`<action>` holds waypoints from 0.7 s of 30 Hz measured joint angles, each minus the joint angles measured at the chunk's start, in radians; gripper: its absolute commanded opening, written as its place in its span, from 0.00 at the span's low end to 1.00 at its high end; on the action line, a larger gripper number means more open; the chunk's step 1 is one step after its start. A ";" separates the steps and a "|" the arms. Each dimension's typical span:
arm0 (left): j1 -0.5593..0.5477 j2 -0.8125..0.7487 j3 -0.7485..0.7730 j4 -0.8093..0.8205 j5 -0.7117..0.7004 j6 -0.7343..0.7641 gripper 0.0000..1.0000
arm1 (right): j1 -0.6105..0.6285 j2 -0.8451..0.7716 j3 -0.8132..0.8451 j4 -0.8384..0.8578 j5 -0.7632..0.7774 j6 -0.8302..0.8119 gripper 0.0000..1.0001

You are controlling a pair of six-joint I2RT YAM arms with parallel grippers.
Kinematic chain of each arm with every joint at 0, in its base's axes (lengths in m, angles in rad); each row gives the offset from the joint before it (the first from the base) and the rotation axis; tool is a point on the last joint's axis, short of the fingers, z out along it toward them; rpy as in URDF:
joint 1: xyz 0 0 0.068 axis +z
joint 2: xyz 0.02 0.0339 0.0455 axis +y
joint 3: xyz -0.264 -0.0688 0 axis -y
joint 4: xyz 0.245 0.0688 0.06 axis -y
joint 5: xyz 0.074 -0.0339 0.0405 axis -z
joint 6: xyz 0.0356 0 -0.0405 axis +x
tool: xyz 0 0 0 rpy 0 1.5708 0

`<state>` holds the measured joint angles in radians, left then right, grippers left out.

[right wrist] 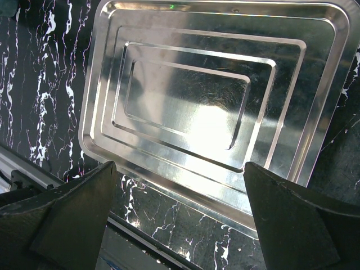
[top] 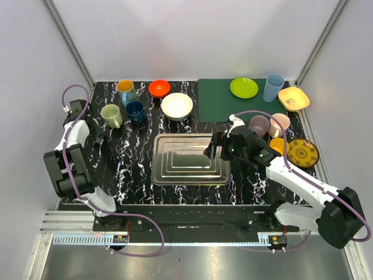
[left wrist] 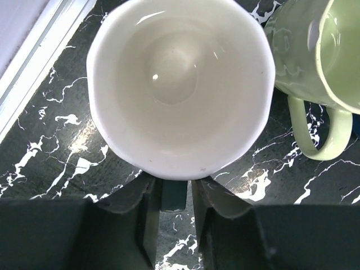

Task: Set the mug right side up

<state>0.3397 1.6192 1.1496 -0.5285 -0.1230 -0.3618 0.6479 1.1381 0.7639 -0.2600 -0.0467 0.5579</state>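
Mugs by left pincer [left wrist: 173, 190]: one white mug [left wrist: 180, 84] gripped, one green mug [left wrist: 301, 62]; right pincer [right wrist: 180, 169] wide.

Found the way ahead of the left end effector [left wrist: 173, 194] filled by the round white ceramic mug [left wrist: 180, 84], gripped at its near side. Met the pale green glazed mug [left wrist: 315, 56] just beside it on the right, handle jutting into the gap, and the white frame rail [left wrist: 39, 45] on the left. Had open room over the ribbed steel tray [right wrist: 214, 101] beneath the wide-spread right end effector [right wrist: 180, 166]. Was hemmed further right by the mauve mug [top: 259, 124] and pink mug [top: 280, 123], standing close together on the black white-veined bench [top: 131, 169].
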 measured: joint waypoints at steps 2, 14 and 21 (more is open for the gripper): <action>0.000 0.002 0.000 -0.003 0.000 0.001 0.05 | 0.000 0.000 0.000 0.000 0.000 0.000 1.00; -0.010 -0.113 -0.040 -0.071 0.013 -0.051 0.00 | 0.000 -0.005 0.000 -0.002 -0.001 0.000 1.00; -0.250 -0.506 -0.053 -0.153 -0.024 -0.126 0.00 | 0.000 -0.014 0.027 -0.028 -0.008 0.014 1.00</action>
<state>0.0895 1.1130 1.0966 -0.6819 -0.1474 -0.4877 0.6479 1.1244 0.7914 -0.2878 -0.0551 0.5716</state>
